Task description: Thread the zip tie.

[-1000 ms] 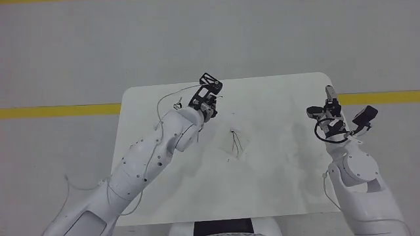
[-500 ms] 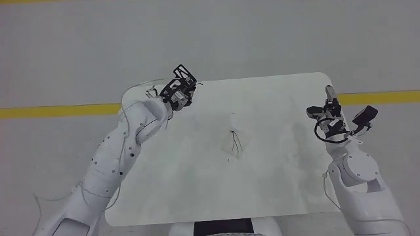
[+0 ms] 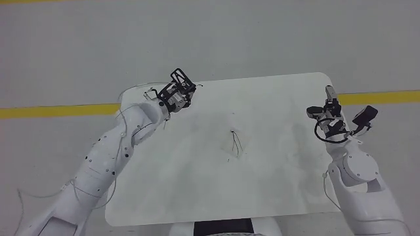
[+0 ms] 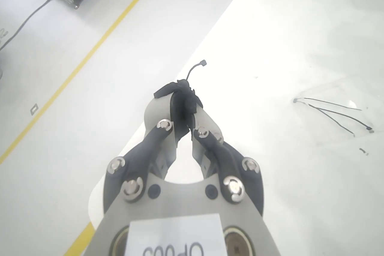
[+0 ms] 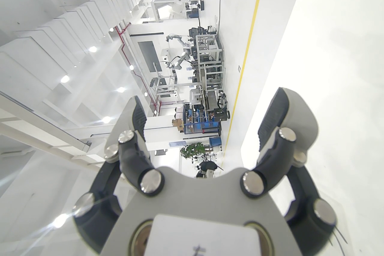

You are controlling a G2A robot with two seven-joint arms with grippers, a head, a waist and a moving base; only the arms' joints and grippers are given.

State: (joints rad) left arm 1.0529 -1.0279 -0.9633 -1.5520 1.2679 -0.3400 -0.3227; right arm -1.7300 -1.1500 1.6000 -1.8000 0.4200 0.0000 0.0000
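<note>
My left gripper (image 3: 181, 85) hovers over the back left corner of the white table (image 3: 275, 170). It is shut on a thin black zip tie (image 4: 196, 67), whose short curved end with the small head sticks out past the fingertips. Two more black zip ties (image 3: 235, 141) lie crossed near the table's middle, also seen as loose zip ties (image 4: 333, 113) in the left wrist view, apart from both grippers. My right gripper (image 5: 207, 98) stands open with nothing between its fingers, at the table's right edge (image 3: 328, 101), pointing away from the robot.
The loose ties seem to rest on a clear plastic film (image 4: 345, 83). A tiny black scrap (image 4: 364, 151) lies beside them. Beyond the table's far edge, a yellow floor line (image 3: 59, 110) runs along the grey floor.
My left arm has swung left from near the table's middle back to its back left corner, gripper still shut. The right arm has not moved.
</note>
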